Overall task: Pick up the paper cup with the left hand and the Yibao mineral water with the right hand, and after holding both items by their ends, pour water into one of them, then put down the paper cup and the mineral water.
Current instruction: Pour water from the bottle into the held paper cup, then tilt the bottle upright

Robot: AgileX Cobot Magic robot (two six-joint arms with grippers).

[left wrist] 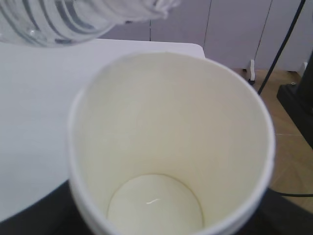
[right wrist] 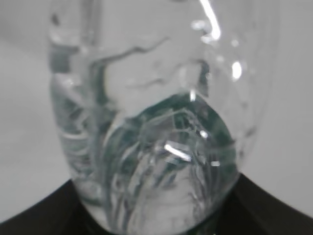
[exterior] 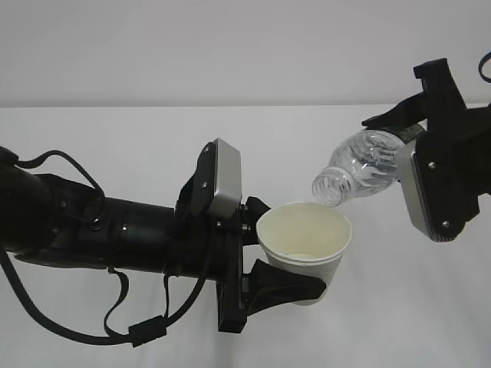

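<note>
My left gripper [exterior: 291, 249] is shut on the white paper cup [exterior: 305, 244] and holds it upright above the table, one black finger on each side. The left wrist view looks down into the cup [left wrist: 166, 142]. Its cream inside shows a small glint on the bottom. My right gripper [exterior: 400, 147] is shut on the base end of the clear ribbed Yibao mineral water [exterior: 367, 162]. The bottle is tilted down to the left, with its open mouth just above the cup's far rim. No stream of water shows. The bottle [right wrist: 151, 132] fills the right wrist view, and its neck [left wrist: 73, 19] crosses the top left of the left wrist view.
Below both arms lies the white table [exterior: 399, 307], with a pale wall behind it. In the left wrist view the table edge [left wrist: 195, 46] ends at the upper right. Beyond it are a wooden floor [left wrist: 293, 161], black cables and white cabinet doors.
</note>
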